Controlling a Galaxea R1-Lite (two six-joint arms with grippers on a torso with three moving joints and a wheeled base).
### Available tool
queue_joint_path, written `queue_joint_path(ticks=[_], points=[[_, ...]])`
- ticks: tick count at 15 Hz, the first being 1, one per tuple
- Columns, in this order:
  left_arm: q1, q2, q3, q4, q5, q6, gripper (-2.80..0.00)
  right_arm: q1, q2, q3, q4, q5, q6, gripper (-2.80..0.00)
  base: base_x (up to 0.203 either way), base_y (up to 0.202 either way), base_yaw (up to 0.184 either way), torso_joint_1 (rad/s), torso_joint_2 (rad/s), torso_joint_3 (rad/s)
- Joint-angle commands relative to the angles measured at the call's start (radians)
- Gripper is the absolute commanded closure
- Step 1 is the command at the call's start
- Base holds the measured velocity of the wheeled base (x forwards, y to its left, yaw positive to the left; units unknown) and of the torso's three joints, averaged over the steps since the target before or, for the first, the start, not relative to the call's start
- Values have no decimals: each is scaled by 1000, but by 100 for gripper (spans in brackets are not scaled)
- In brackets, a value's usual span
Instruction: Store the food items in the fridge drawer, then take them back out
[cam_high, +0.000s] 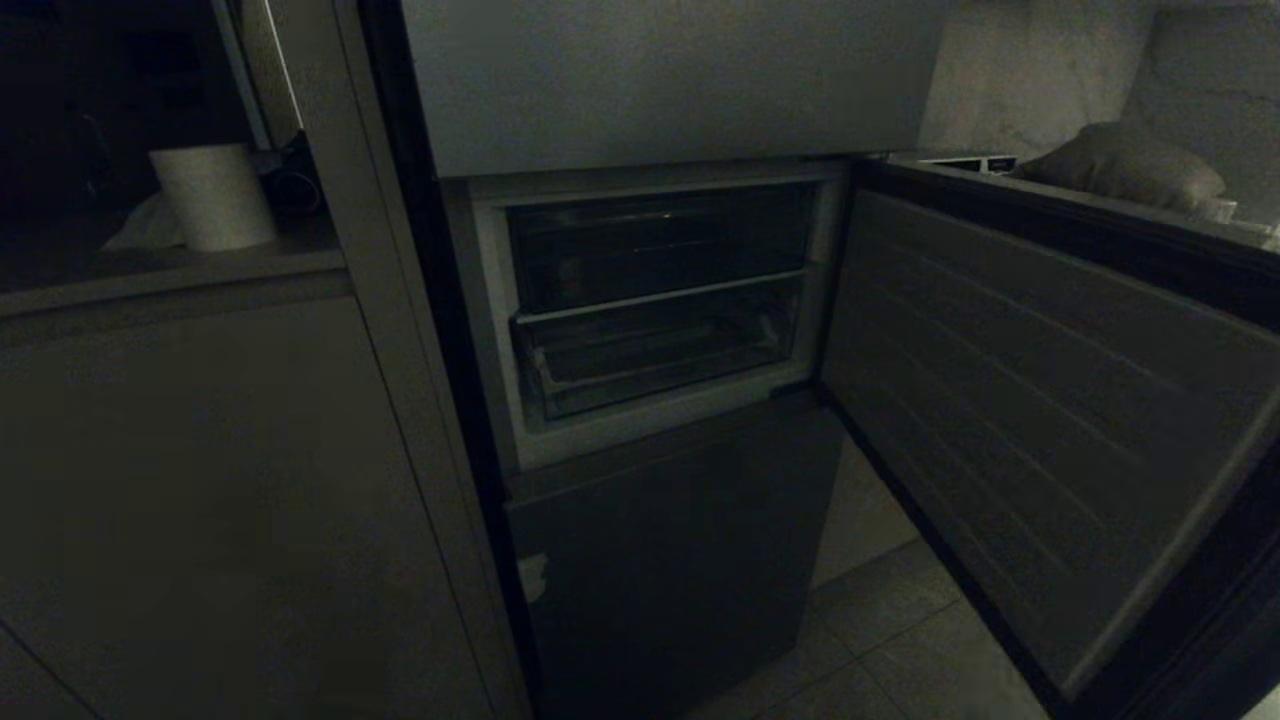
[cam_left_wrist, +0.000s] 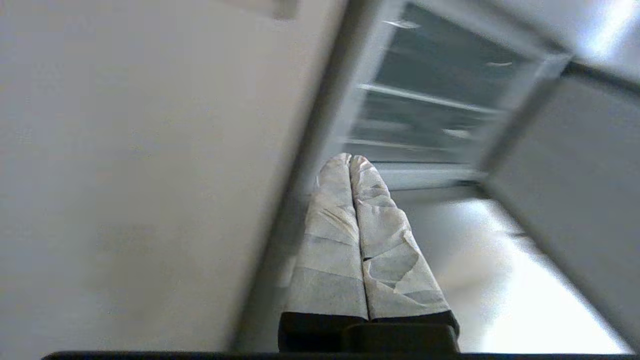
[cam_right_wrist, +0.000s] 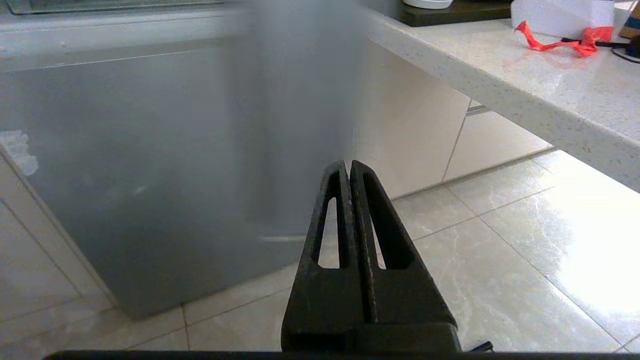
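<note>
Right gripper (cam_right_wrist: 348, 167), clenched and empty, hangs low over the floor tiles (cam_right_wrist: 500, 240). Left gripper (cam_left_wrist: 350, 161), wrapped fingers (cam_left_wrist: 330, 240) pressed together, holds nothing before the open fridge. Beyond, frame centre, the fridge drawer (cam_high: 655, 350) sits beneath a darker bin (cam_high: 660, 245); food items not visible.

1. The fridge (cam_high: 660, 90) stands in the middle, its open compartment midway up.
2. In the compartment, the fridge drawer (cam_high: 660, 350) sits under the upper bin (cam_high: 660, 245).
3. The open door (cam_high: 1050, 400) swings out right of the fridge.
4. A paper roll (cam_high: 213, 195) stands on the counter (cam_high: 170, 265) left of the fridge.
</note>
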Motion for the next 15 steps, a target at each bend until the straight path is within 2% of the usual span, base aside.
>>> queue_joint_path(ticks=[1,2,3,5,6,7,10,11,13,14,15], points=[[71,-98,66,5,-43,11,0,0,1,0,0,-1,3,0,0,0,0,0,0,0],[74,-116,105,13,-68,27,0,0,0,0,-1,-1,5,0,0,0,0,0,0,0],[74,-136,144,17,-80,89,0,0,0,0,-1,-1,5,0,0,0,0,0,0,0],[68,-168,225,15,-133,331,0,0,0,-1,0,1,0,0,0,0,0,0,0,0],[67,-174,241,21,-157,423,0,0,0,0,0,-1,1,0,0,0,0,0,0,0],[65,-176,248,67,-168,459,0,0,0,0,-1,-1,7,0,0,0,0,0,0,0],[65,-177,245,266,-173,467,0,0,1,0,-1,-2,12,0,0,0,0,0,0,0],[66,-178,231,295,-166,460,0,0,0,0,-1,-1,9,0,0,0,0,0,0,0],[71,-178,204,361,-95,457,0,0,0,0,-1,-1,6,0,0,0,0,0,0,0],[73,-179,181,427,-73,455,0,0,0,-1,0,-1,3,0,0,0,0,0,0,0],[74,-179,181,424,-71,449,0,0,1,-1,0,-1,1,0,0,0,0,0,0,0]])
